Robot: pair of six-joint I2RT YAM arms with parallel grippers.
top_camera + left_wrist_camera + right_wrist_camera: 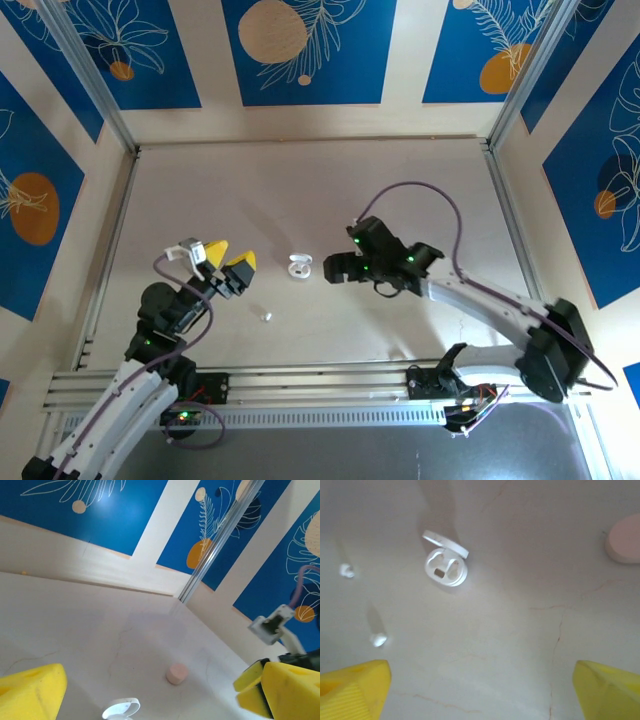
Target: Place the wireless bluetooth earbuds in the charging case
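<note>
Top view first: the white case (pixel 299 267) sits open in the middle of the table (pixel 200 200), pretty much between the two grippers. The left gripper (pixel 228 258) is just left of it, with its yellow pads spread wide and nothing in them. The right gripper (pixel 332 268) is just right of the case and isn't touching it. One earbud (pixel 266 316) lies loose on the table below and left of the case, nearer the bottom of the frame.

The right wrist view is clearer. The case is up and left of centre, and its lid (pixel 445 542) is flipped up on the upper side. I can make out that nothing's in the sockets. Two little white buds lie apart from the case: the upper earbud (pixel 346 570) is at the left edge, and the lower earbud (pixel 378 639) is further down. A pink case (pixel 625 540) pokes in at the upper right edge. The yellow fingers (pixel 352 690) are in both bottom corners, so the jaws are wide, with only bare table between them.

In the left wrist view, the white case is at the bottom edge, and the pink one is a bit up and right of it. Those jaws are wide too.
</note>
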